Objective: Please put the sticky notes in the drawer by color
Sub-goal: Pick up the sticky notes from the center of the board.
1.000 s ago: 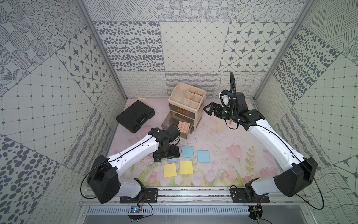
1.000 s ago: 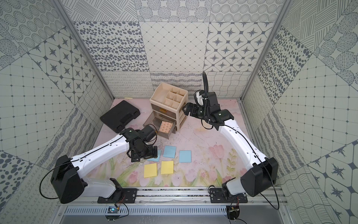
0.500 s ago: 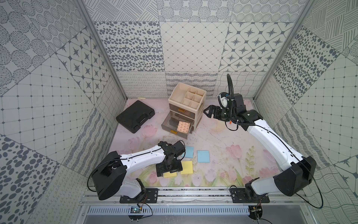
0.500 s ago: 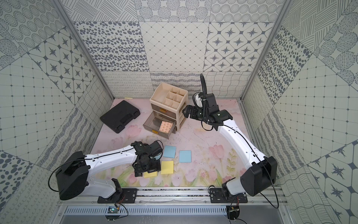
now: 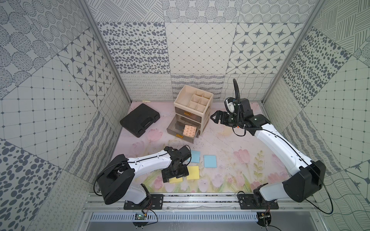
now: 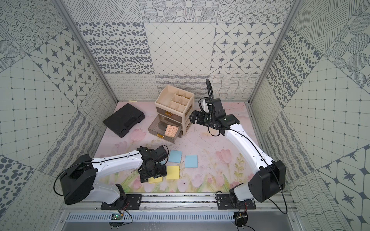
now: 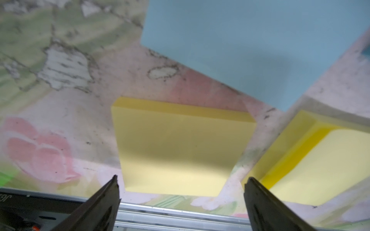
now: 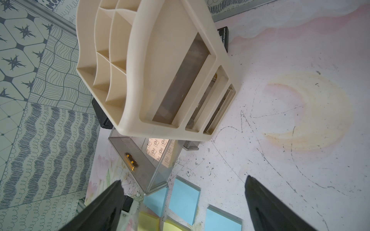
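Far left, a flat black moulded plastic case (image 5: 140, 120) with a recessed handle lies shut on the surface (image 5: 230, 144), a scuffed mat printed with pale pink tulips. The left arm (image 5: 148, 162) stretches low from its base toward the middle, wrist bent down; the left gripper (image 7: 182, 180) hangs close over a matte yellow sticky-note pad (image 7: 180, 148), its jaws spread wider than the pad and pinching nothing. A second yellow pad (image 5: 193, 172), square and thick-edged, lies just beside the first. Behind these lie smooth light blue pads (image 5: 195, 156), one (image 5: 210, 161) set slightly apart to the right; the right wrist view shows three. At the back stands the cream plastic cabinet (image 5: 204, 118) with a divided top tray (image 5: 197, 98). Its top drawer is shut; the translucent grey drawer (image 5: 176, 128) beneath it, gold-handled, stands drawn out and holds a salmon pad (image 5: 189, 131) bearing a small printed pattern. The right arm (image 5: 276, 144) rises steeply from its base, forearm level; the right gripper (image 5: 213, 118) hovers just beside the cabinet's side, jaws spread and empty.
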{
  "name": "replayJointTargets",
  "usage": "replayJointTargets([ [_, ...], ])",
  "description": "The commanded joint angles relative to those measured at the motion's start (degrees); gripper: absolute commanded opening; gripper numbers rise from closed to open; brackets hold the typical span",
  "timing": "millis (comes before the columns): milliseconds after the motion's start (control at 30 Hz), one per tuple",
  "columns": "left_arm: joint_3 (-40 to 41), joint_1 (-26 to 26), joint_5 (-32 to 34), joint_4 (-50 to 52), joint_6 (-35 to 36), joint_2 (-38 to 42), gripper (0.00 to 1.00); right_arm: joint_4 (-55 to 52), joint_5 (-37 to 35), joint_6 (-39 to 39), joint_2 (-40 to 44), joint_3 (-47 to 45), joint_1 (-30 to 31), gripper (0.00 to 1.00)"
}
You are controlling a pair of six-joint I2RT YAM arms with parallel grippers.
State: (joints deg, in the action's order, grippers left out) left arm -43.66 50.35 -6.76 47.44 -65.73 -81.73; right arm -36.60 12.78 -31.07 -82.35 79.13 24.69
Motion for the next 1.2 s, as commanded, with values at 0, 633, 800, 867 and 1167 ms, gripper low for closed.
replayJointTargets([
  [0,0.9,-3.6,1.0,0.9,5.5,1.2,0.99,1.7,-0.4,-0.1,0.5,-0.3,0.2,0.98],
  [633,1.6,-5.1,-1.2,-4.6,13.6,-4.2,1.00,1.5,-1.9,-1.4,-0.5,0.4,0.7,0.98],
  [800,2.0,-5.3,-1.6,-6.0,13.5,-4.3,0.92,1.3,-2.0,-1.3,-1.2,1.1,1.0,0.98],
  [867,2.4,-5.2,-1.7,-6.2,13.0,-4.2,0.87,1.3,-2.2,-1.2,-1.3,1.3,1.2,0.98],
  [1167,1.9,-5.3,0.2,-1.8,11.1,-1.5,0.81,2.0,-1.8,-1.7,-1.6,1.0,1.3,0.98],
])
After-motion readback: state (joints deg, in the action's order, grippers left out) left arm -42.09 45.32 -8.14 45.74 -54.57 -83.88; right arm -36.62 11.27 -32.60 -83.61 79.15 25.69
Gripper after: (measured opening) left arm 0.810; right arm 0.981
